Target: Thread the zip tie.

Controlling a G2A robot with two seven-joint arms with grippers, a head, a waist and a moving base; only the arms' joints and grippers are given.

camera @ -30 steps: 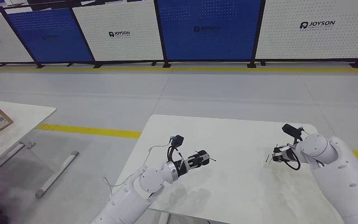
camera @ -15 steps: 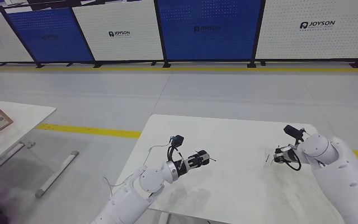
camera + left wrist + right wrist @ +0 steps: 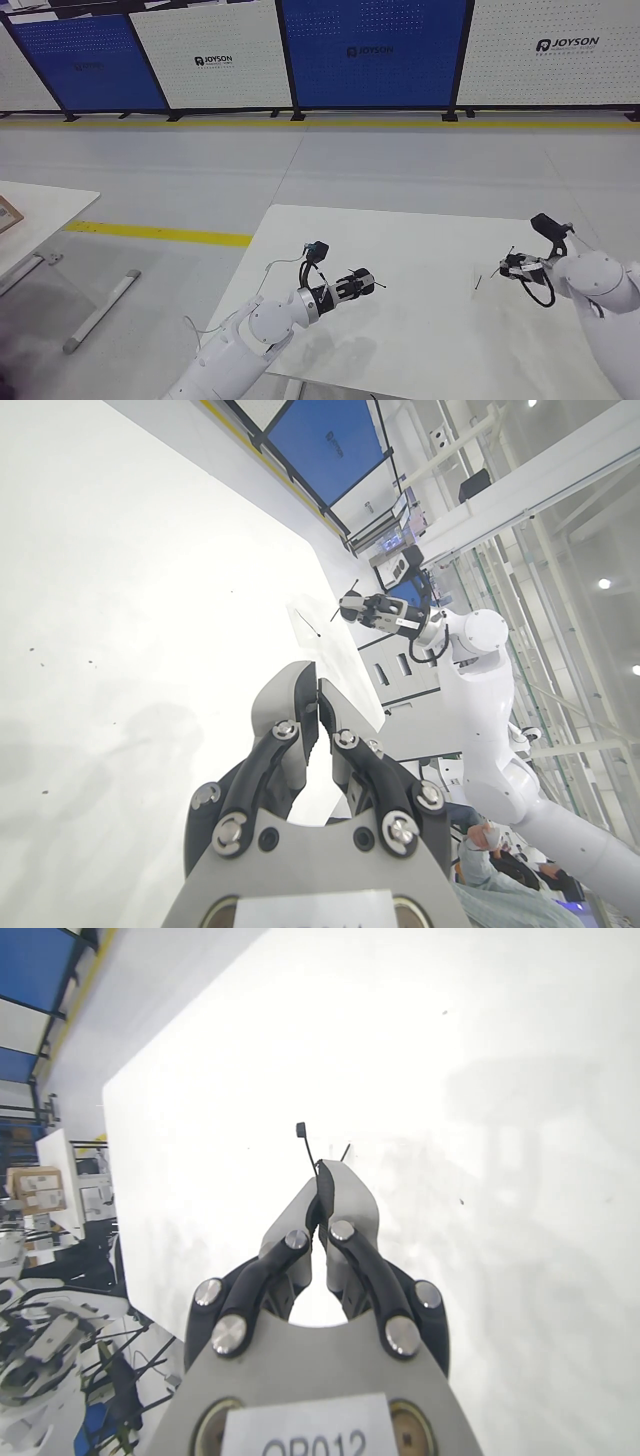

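Plastic this thin weighs next to nothing, so I reckon the zip tie (image 3: 306, 1148) in the right gripper (image 3: 321, 1167) will handle light and springy. It should be stiff enough to keep its line along the strap, but ready to bow or flick if pushed sideways, and smooth enough to slide out of a weak pinch. The right fingers are closed on the strap, holding it up off the table (image 3: 420, 330) toward the right side. The blocky head stands out past the fingertips, and seen from the left wrist a length pokes out on either side of the grip.

From where I stand, the sensible hold for threading would be close behind the pointed tail, so that little free length is left to wobble. The head would be pinched by its flat sides with the slot left clear.

A loose tie (image 3: 477, 282) lies flat on the table just beside that gripper. Well apart, over the left part of the table, the left gripper (image 3: 317, 700) has its fingers pressed together. A dark sliver (image 3: 379, 285) juts from its tips in the top view, but I cannot tell what it is.
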